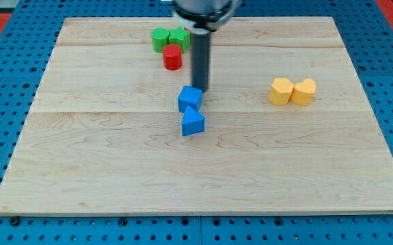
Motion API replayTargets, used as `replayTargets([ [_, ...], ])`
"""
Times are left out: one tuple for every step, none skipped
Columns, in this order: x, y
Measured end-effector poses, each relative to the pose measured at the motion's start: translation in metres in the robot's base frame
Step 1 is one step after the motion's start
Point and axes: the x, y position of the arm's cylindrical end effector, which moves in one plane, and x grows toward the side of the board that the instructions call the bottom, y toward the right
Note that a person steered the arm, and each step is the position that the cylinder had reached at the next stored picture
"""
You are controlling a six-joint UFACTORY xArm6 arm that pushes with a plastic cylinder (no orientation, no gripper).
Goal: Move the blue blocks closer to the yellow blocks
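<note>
Two blue blocks sit near the board's middle: a blue cube (190,99) and, just below it, a blue wedge-shaped block (193,123). They touch or nearly touch. Two yellow blocks sit side by side at the view's right: a yellow hexagonal block (281,90) and a yellow heart-like block (304,91). My tip (201,90) stands at the upper right corner of the blue cube, touching it or nearly so. The rod rises from there to the view's top.
A red cylinder (172,57) stands left of the rod. Two green blocks (169,38) sit just above it near the board's top edge. The wooden board (101,163) lies on a blue pegboard surface.
</note>
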Motion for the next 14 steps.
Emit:
replayTargets([
  [0.017,-0.07],
  [0.048,-0.086],
  [0.063,-0.031],
  [0.023,0.008],
  [-0.005,0.042],
  [-0.009,0.082],
  [0.001,0.093],
  [-0.01,0.101],
  [-0.039,0.102],
  [-0.044,0.125],
  [-0.037,0.125],
  [-0.023,0.057],
  [0.008,-0.042],
  [0.078,-0.077],
])
